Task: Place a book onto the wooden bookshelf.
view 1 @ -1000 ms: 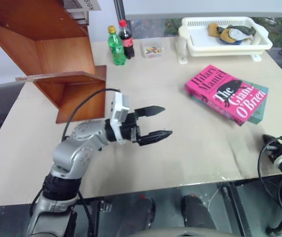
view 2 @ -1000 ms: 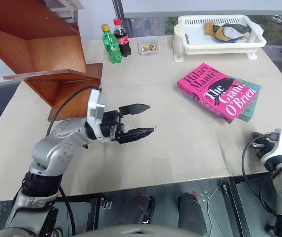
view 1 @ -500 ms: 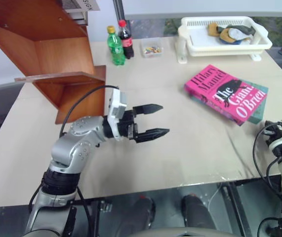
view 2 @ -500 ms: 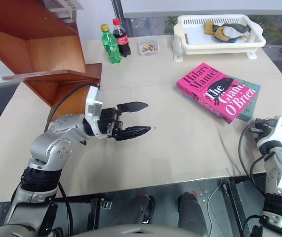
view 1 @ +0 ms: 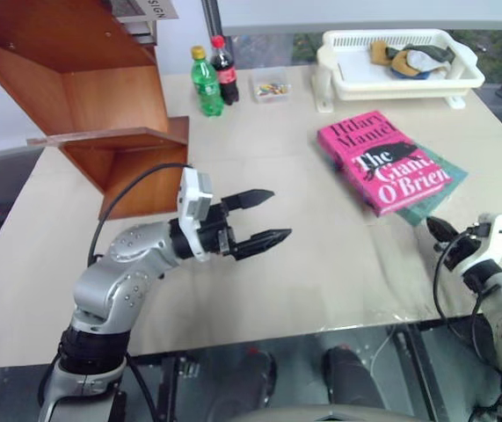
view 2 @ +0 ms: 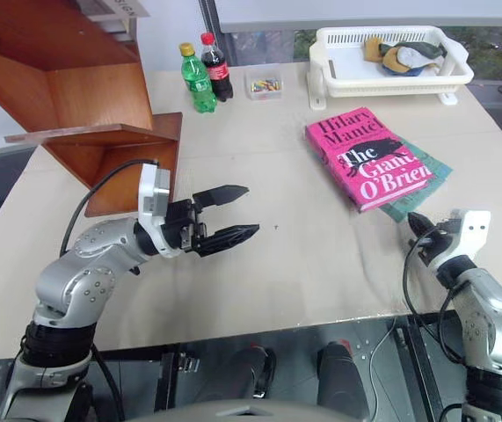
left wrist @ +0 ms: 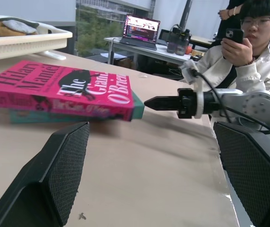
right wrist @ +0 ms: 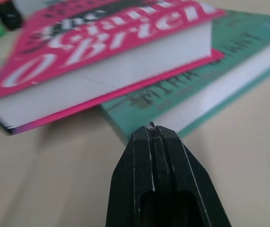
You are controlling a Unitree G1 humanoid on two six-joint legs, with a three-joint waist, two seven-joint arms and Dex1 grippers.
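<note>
The pink book (view 1: pixel 382 161) lies flat on a thinner teal book (view 1: pixel 435 189) at the table's right. My right gripper (view 1: pixel 435 229) is shut, and its tip (right wrist: pixel 152 135) sits right at the teal book's (right wrist: pixel 210 90) near corner, below the pink book's page edge (right wrist: pixel 101 80). My left gripper (view 1: pixel 264 217) hovers open over the table's middle, pointing right toward the book (left wrist: pixel 59 90), with nothing between its fingers (left wrist: pixel 54 175). The wooden bookshelf (view 1: pixel 101 97) stands at the far left, behind the left arm.
A green bottle (view 1: pixel 206 83), a cola bottle (view 1: pixel 225 72) and a small clear box (view 1: pixel 271 86) stand at the back. A white basket tray (view 1: pixel 400 66) holds cloths at the back right. A person (left wrist: pixel 248 52) sits beyond the table's right edge holding a phone.
My right gripper has come in from the right edge to the teal book's corner. Both books have turned and slid a little left. The left gripper has stayed about where it was.
</note>
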